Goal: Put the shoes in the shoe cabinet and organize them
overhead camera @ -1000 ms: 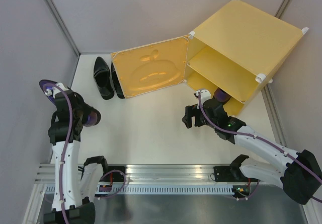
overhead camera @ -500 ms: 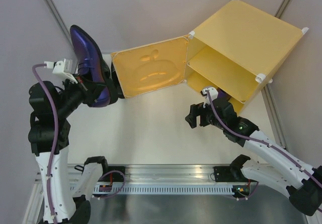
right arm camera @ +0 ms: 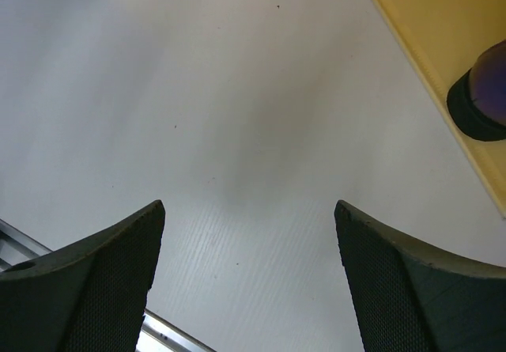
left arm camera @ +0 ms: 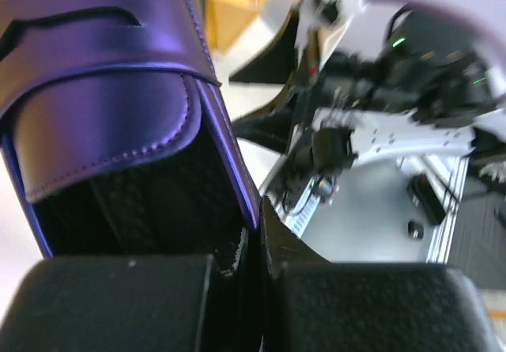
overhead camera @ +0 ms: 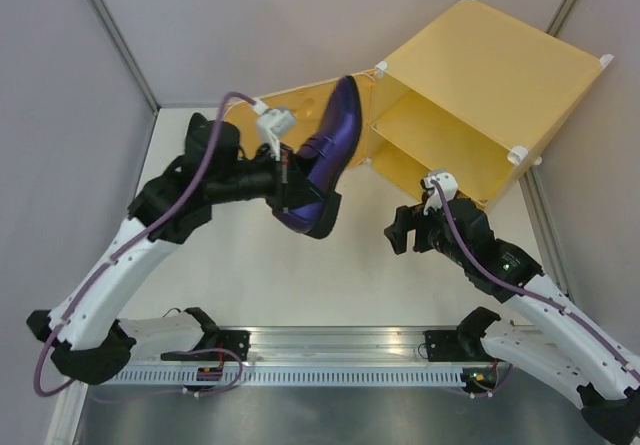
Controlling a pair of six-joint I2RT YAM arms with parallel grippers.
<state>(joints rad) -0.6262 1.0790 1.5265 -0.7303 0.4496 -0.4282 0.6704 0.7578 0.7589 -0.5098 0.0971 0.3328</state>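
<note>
The left gripper (overhead camera: 283,178), clamped on the purple shoe (overhead camera: 325,155), had swung from the table's (overhead camera: 300,275) left edge to the cabinet door (overhead camera: 300,98); the right gripper (overhead camera: 400,233), jaws wide, had backed off.

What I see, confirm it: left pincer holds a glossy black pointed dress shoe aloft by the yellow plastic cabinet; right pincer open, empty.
Not black: the glossy pointed dress shoe in the left pincer is dark purple, as the left wrist view shows. Otherwise right: aloft by the yellow plastic cabinet, right pincer open, empty.
</note>
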